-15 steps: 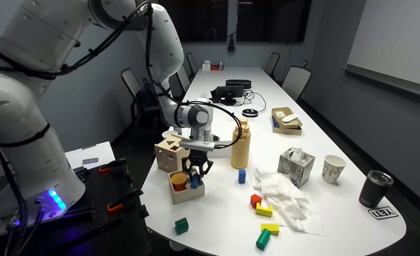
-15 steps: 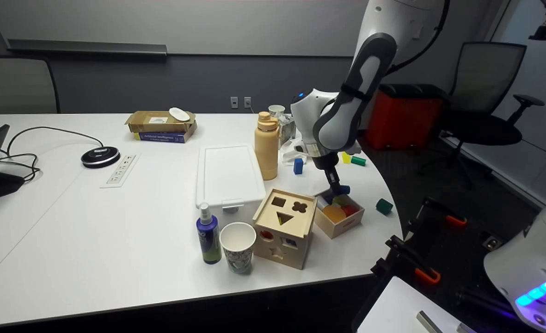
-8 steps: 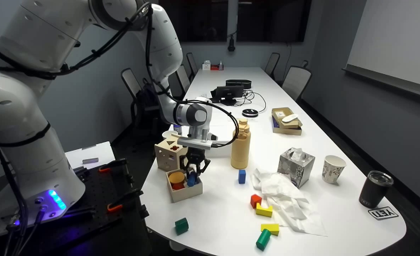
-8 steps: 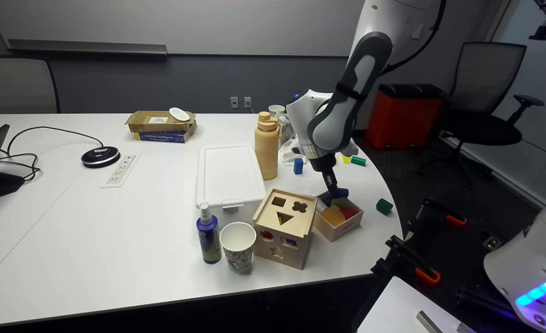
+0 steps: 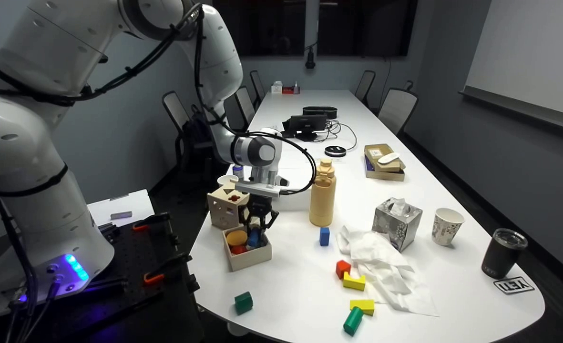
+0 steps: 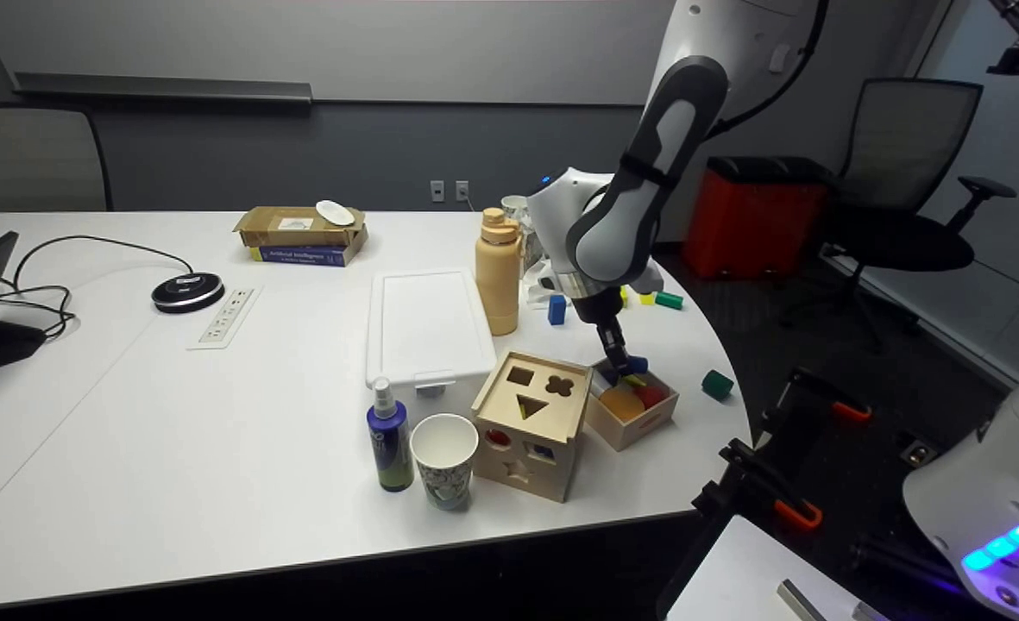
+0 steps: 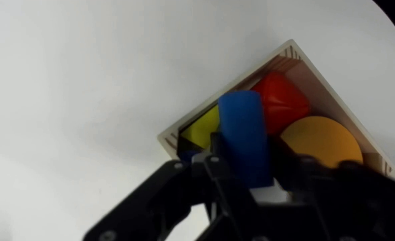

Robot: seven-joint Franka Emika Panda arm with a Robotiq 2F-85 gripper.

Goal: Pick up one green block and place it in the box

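Note:
The low open box (image 5: 251, 260) holds red, orange and yellow pieces; it also shows in the wrist view (image 7: 331, 87). My gripper (image 7: 247, 144) is shut on a blue cylinder (image 7: 242, 113), one finger on each side. In both exterior views the gripper (image 5: 255, 232) points down at the box, and the blue cylinder (image 6: 638, 365) lies tilted at the box's rim; whether it touches the pieces inside I cannot tell. A dark green block (image 5: 243, 302) stands near the table's edge. A green cylinder block (image 5: 353, 320) lies farther right, against a yellow block.
The wooden shape cube (image 6: 531, 431) stands right beside the box. A tan bottle (image 5: 322, 200), a white lidded bin (image 6: 427, 328) and a blue block (image 5: 324, 236) are near the arm. Red (image 5: 342, 269) and yellow blocks (image 5: 354, 281) lie by crumpled tissue (image 5: 381, 262).
My gripper has moved slightly left and back in an exterior view, holding the blue cylinder. The box shifted slightly the same way at first, then stayed. The green blocks have not moved.

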